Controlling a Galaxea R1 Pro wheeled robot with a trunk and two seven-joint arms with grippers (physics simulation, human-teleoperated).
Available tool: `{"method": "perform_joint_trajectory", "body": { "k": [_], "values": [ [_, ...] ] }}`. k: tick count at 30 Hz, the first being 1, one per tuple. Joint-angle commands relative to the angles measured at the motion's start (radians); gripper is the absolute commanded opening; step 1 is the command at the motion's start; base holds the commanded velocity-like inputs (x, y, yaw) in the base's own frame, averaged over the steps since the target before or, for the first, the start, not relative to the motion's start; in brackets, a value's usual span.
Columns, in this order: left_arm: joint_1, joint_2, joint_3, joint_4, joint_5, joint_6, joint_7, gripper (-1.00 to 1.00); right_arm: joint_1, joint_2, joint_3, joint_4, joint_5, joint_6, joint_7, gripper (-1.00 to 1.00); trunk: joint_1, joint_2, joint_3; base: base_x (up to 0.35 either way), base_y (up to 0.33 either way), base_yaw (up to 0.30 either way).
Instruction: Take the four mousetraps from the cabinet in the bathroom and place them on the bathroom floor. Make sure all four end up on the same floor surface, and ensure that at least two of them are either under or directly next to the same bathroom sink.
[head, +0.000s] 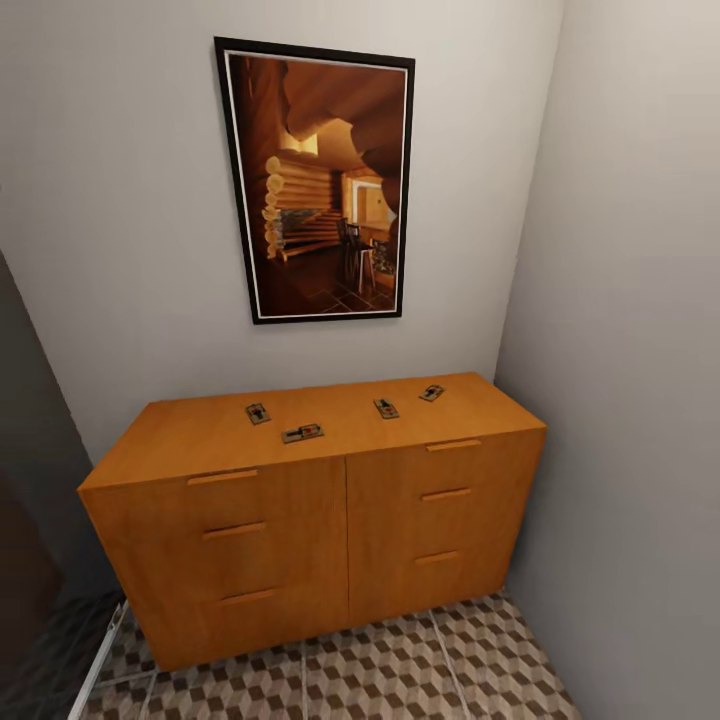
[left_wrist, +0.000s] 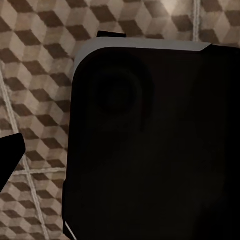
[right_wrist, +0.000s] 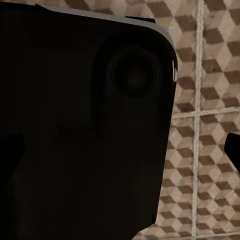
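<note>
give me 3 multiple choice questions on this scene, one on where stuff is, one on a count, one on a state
1. Where are the mousetraps?
A. on the cabinet top
B. on the floor
C. in an open drawer

2. How many mousetraps show?
A. two
B. three
C. four

3. What state are the drawers in?
A. all shut
B. one pulled out
C. all removed

Answers:
1 A: the mousetraps lie on the cabinet top, none on the floor.
2 C: four small brown pieces are spread across the top.
3 A: every drawer front sits flush.
</note>
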Motion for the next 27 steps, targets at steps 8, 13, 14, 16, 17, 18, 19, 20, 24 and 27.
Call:
{"method": "perform_joint_trajectory", "body": {
  "k": [8, 13, 14, 16, 17, 18, 19, 20, 24, 27],
  "values": [
    [0.000, 0.000, 0.000, 0.000, 0.009, -0.001, 0.000, 1.00, -0.001, 0.000, 0.001, 0.001, 0.007, -0.003, -0.001, 1.00, 0.000, 0.000, -0.001, -0.010, 0.000, 0.000],
    [0.000, 0.000, 0.000, 0.000, 0.009, 0.001, 0.001, 1.00, -0.001, 0.000, 0.001, 0.001, 0.007, -0.003, -0.001, 1.00, 0.000, 0.000, -0.001, -0.002, 0.000, 0.000],
    [0.000, 0.000, 0.000, 0.000, 0.009, 0.001, 0.001, 1.00, -0.001, 0.000, 0.001, 0.001, 0.007, -0.003, -0.001, 1.00, 0.000, 0.000, -0.001, 0.000, 0.000, 0.000],
    [0.000, 0.000, 0.000, 0.000, 0.009, 0.001, 0.002, 1.00, -0.001, 0.000, 0.001, 0.001, 0.007, -0.003, -0.001, 1.00, 0.000, 0.000, -0.001, 0.000, 0.000, 0.000],
    [0.000, 0.000, 0.000, 0.000, 0.009, 0.001, 0.002, 1.00, -0.001, 0.000, 0.001, 0.001, 0.007, -0.003, -0.001, 1.00, 0.000, 0.000, -0.001, 0.000, 0.000, 0.000],
    [0.000, 0.000, 0.000, 0.000, 0.009, 0.001, 0.003, 1.00, -0.001, 0.000, 0.001, 0.001, 0.007, -0.003, -0.001, 1.00, 0.000, 0.000, -0.001, 0.000, 0.000, 0.000],
    [0.000, 0.000, 0.000, 0.000, 0.010, 0.001, 0.003, 1.00, -0.001, 0.000, 0.001, 0.001, 0.007, -0.003, -0.001, 1.00, 0.000, 0.000, -0.001, 0.000, 0.000, 0.000],
    [0.000, 0.000, 0.000, 0.000, 0.010, 0.001, 0.004, 1.00, -0.001, 0.000, 0.001, 0.001, 0.007, -0.003, -0.001, 1.00, 0.000, 0.000, -0.001, 0.000, 0.000, 0.000],
    [0.000, 0.000, 0.001, 0.000, 0.012, 0.001, 0.006, 1.00, -0.001, 0.000, 0.001, 0.001, 0.007, -0.003, -0.001, 1.00, 0.000, 0.000, -0.001, 0.000, 0.000, 0.000],
    [0.001, 0.000, 0.001, 0.000, 0.015, 0.001, 0.006, 1.00, -0.001, -0.001, 0.001, 0.001, 0.007, -0.003, -0.001, 1.00, 0.000, 0.000, -0.001, 0.000, 0.000, 0.000]
  ]
}}
